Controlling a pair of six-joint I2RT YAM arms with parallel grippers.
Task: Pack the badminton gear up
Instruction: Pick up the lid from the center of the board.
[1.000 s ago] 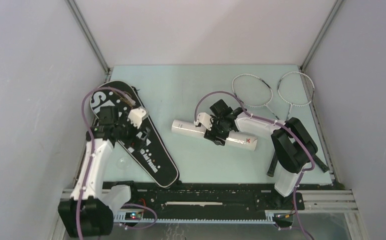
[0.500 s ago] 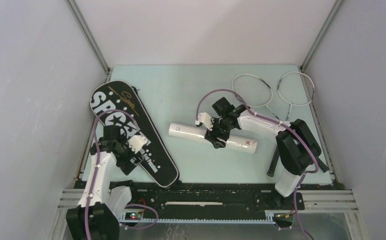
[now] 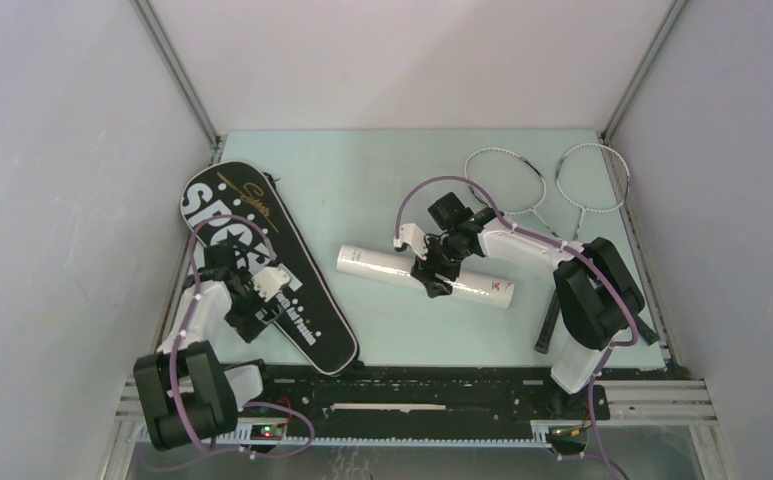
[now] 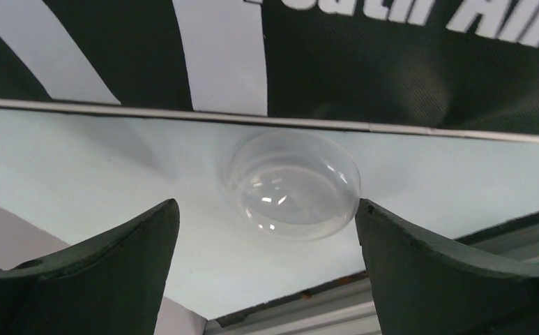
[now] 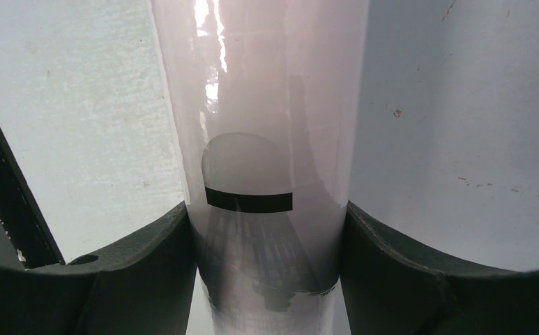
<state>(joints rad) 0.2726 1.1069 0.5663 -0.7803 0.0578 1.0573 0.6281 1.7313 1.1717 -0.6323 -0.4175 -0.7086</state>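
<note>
Step in hand: as I judge it, closing up the tube. The right jaws steady it while the left jaws line up on its cap.
Right jaws: clamped across the white tube [image 3: 382, 264], a little right of its middle.
Tube: lying on the table [image 3: 362, 170] near the middle, slanting from left to lower right.
Inside the tube: one shuttlecock [image 5: 247, 171] shows through the wall, a rounded head with a black band. I cannot tell whether more sit behind it.
Left jaws: spread wide and holding nothing, low over the table, with the clear domed cap [image 4: 294, 183] between the fingers and touching neither.
Cap: on the table at the front left, just beside the edge of the bag [image 3: 232, 215].
Bag: black, flat on the left side, with its wide end far and its narrow end toward the arms.
Racquets: one racquet [image 3: 507, 182] and a second racquet [image 3: 594, 172], heads side by side at the far right and not yet in the bag.
Next move calls for: closing the left jaws gently on the thin, slippery dome, lifting it and carrying it to the tube's open end. The pictures do not show which end that is.
Writing: large white "SPOR…" on the bag's wide end with a gold signature above it. Smaller white lettering runs down the narrow part, too small to read. The left wrist view shows cut-off letters like "…ath All…". A small red mark near the tube's right end is unreadable.
</note>
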